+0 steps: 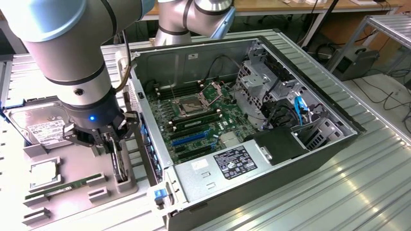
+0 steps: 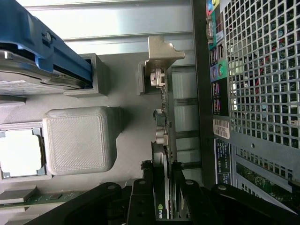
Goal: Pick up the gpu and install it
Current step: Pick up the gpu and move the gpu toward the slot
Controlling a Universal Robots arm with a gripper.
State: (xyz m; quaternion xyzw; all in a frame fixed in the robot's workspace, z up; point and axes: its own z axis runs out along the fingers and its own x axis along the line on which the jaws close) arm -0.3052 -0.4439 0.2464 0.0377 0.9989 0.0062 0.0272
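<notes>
The gpu [image 1: 118, 166] stands on edge in a slot of the grey holder tray [image 1: 132, 185], on the exterior view's left, just beside the open computer case [image 1: 308, 144]. My gripper [image 1: 110, 140] reaches down over it from above. In the wrist view the thin card [image 2: 162, 136] runs away from me with its silver end bracket [image 2: 159, 58] at the far end. My gripper [image 2: 164, 190] has a black finger pressed on each face, shut on the card. The card still sits in the tray slot.
The tray also holds a silver hard drive [image 1: 42, 127] in a blue carrier [image 2: 42, 44], a processor chip [image 1: 42, 173] and a green memory stick [image 1: 61, 190]. Inside the case the motherboard [image 1: 199, 115] lies exposed, with blue expansion slots [image 1: 189, 137] near the power supply [image 1: 231, 163].
</notes>
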